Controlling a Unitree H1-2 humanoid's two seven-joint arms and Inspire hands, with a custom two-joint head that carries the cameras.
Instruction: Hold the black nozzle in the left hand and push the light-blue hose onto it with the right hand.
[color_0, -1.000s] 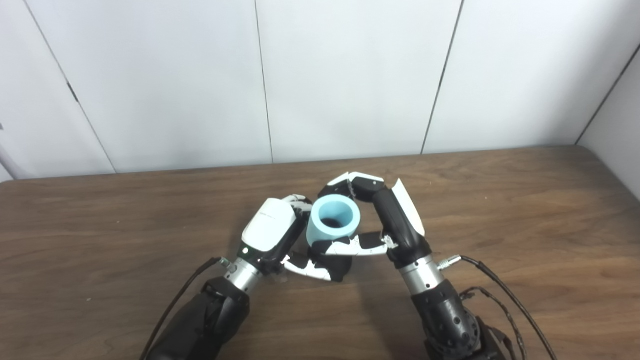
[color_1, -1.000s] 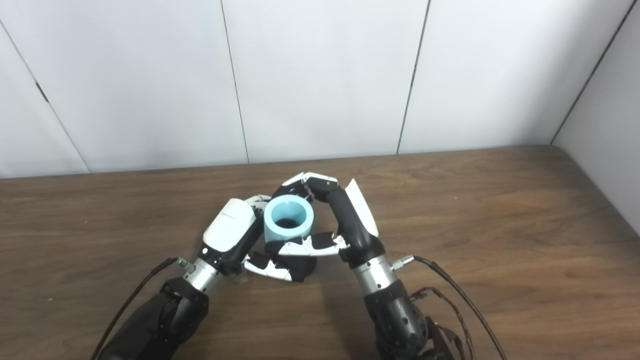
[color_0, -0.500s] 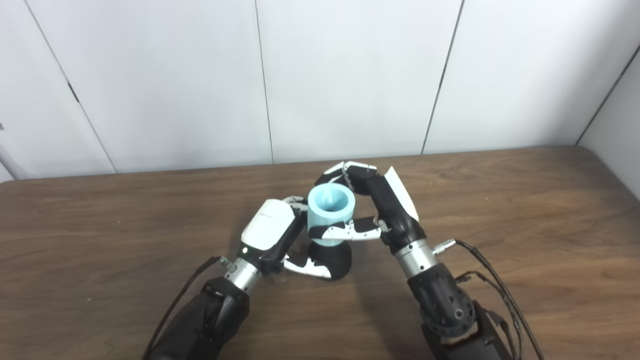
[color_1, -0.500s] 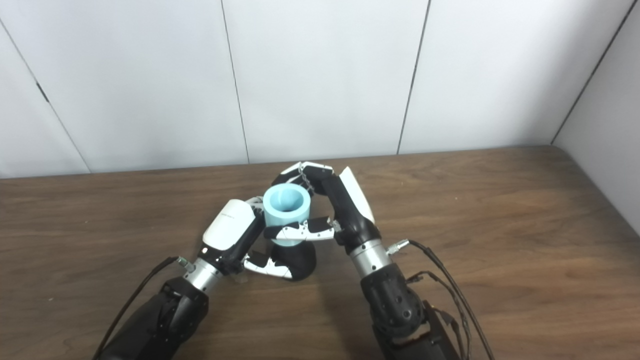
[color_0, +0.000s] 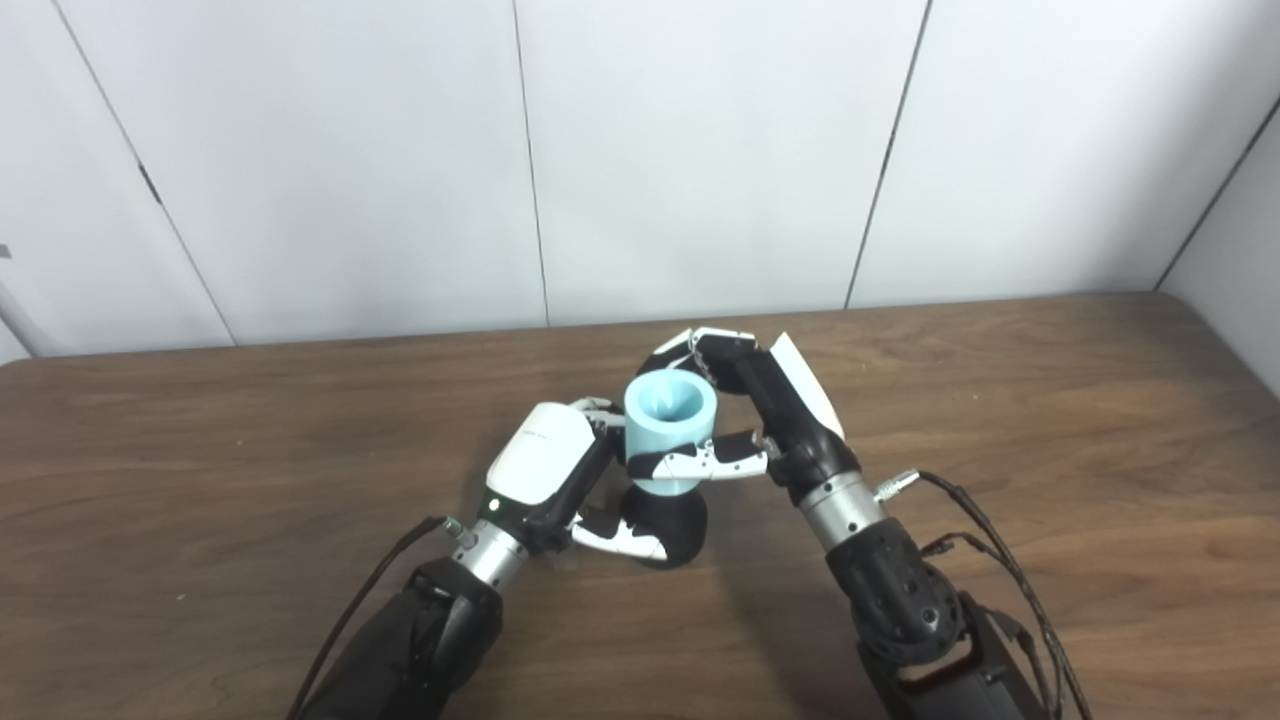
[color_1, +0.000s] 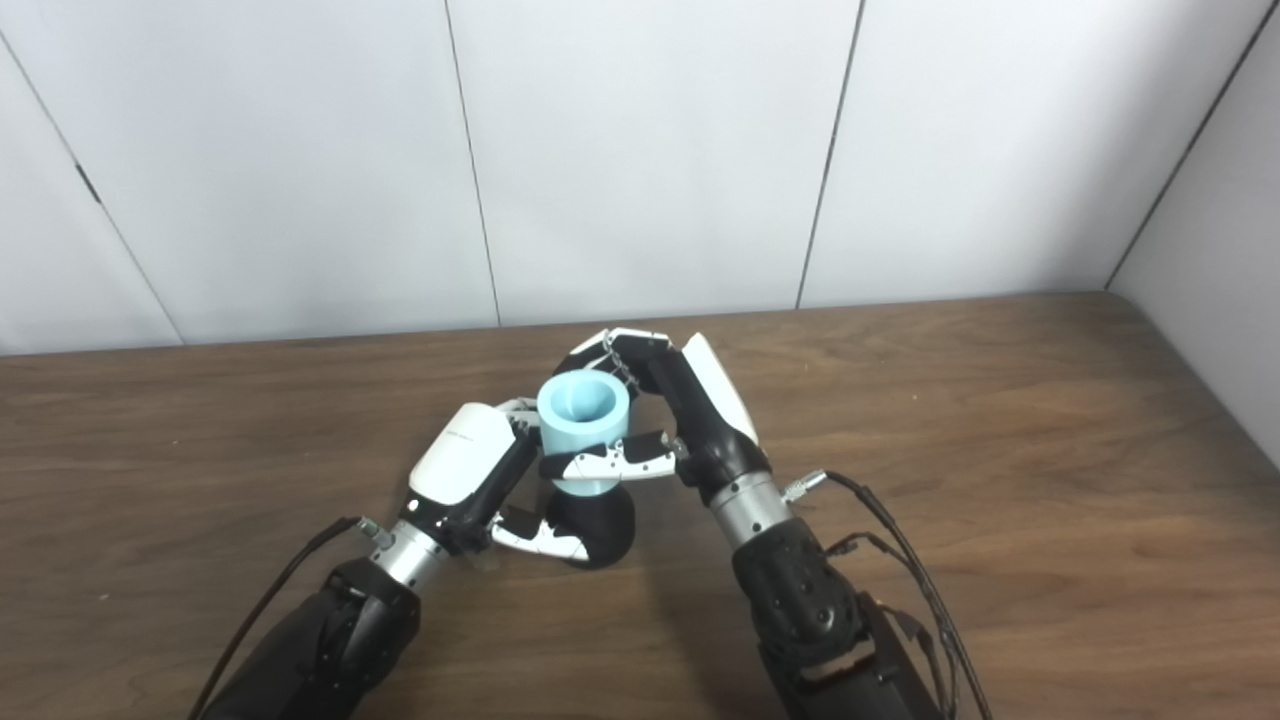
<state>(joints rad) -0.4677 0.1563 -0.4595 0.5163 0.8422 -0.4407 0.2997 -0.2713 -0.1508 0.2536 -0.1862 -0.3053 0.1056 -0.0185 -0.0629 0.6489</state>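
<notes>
At frame centre, the right hand (color_0: 770, 420) clasps the upright light-blue hose (color_0: 668, 430) directly above the black nozzle (color_0: 668, 520), which the left hand (color_0: 545, 480) grips on the tabletop (color_0: 1000, 400); their axes look aligned vertically, hose bottom meeting nozzle top.

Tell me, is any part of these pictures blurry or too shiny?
Left eye view: sharp, with soft shadows on the table under the arms. Right eye view: no strong glare; the blue hose is clear, but the black nozzle shows little detail.
</notes>
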